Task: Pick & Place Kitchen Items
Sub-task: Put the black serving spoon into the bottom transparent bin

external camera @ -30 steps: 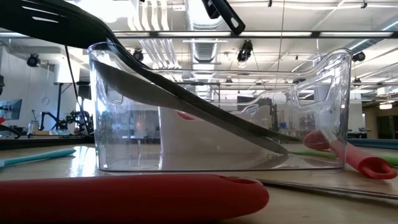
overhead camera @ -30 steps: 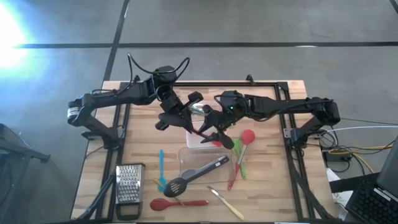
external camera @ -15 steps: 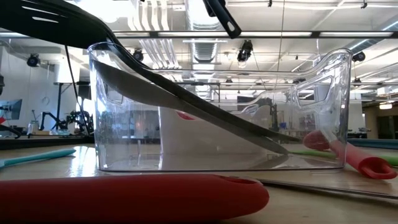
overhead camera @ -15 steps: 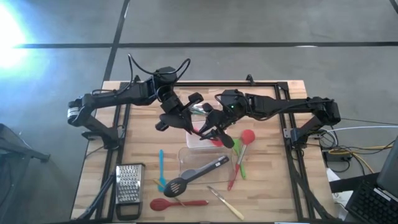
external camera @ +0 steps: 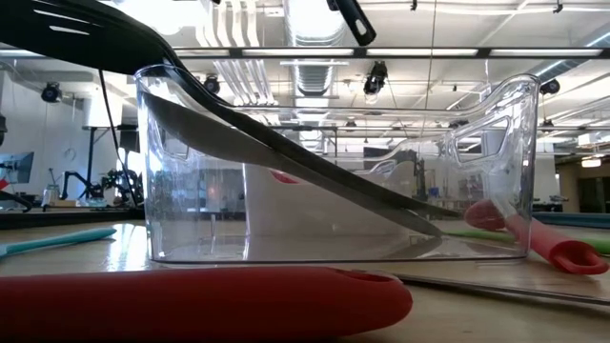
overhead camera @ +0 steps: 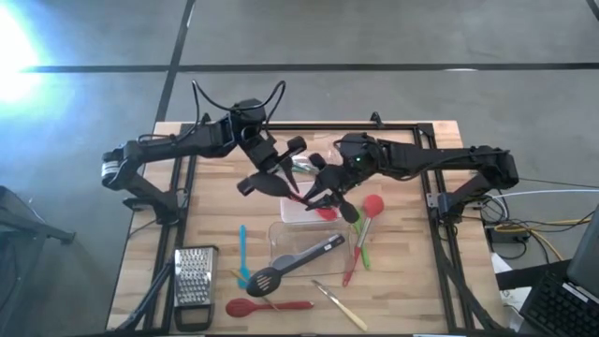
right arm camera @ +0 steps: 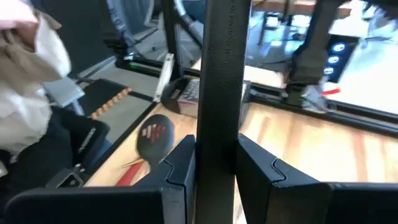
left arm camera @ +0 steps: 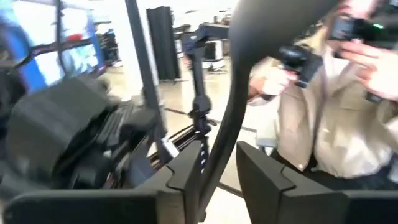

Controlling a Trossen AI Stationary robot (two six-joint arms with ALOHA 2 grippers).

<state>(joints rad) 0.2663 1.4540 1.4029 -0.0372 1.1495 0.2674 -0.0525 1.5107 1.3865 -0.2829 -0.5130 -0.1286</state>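
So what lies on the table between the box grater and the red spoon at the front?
In the high view, nothing: bare wood separates the box grater from the red spoon.

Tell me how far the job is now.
Done: the slotted spoon and a grey utensil lean in the clear tub. In hand: the right gripper is shut on a black utensil, the left gripper beside it. Left on the table: teal tool, red spoon, wood-handled tool.

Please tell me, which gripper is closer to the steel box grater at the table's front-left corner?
Left. The left gripper hangs over the table's middle, up and right of the grater in the high view. The right gripper is beside it, farther right.
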